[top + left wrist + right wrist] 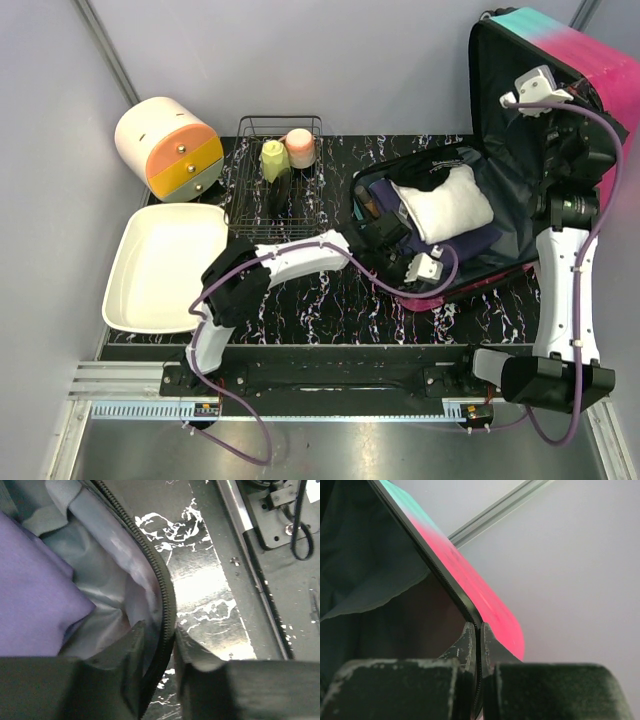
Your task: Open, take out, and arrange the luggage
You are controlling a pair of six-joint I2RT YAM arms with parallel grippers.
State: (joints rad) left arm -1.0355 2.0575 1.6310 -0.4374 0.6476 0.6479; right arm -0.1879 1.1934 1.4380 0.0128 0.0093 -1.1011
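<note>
Right wrist — unlike overhead — shows jaws pinching the luggage (485, 595) lid.

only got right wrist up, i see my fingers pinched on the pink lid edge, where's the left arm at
observer: The left gripper is at the near edge of the luggage's lower half. It straddles the zipper rim, one finger inside and one outside.
operator: anything packed in that half
observer: Yes, a folded white cloth lies on top, with a purple cloth and dark items under it.
operator: where's a spot to put things
observer: A white tray sits at the table's left side, next to a wire basket.
</note>
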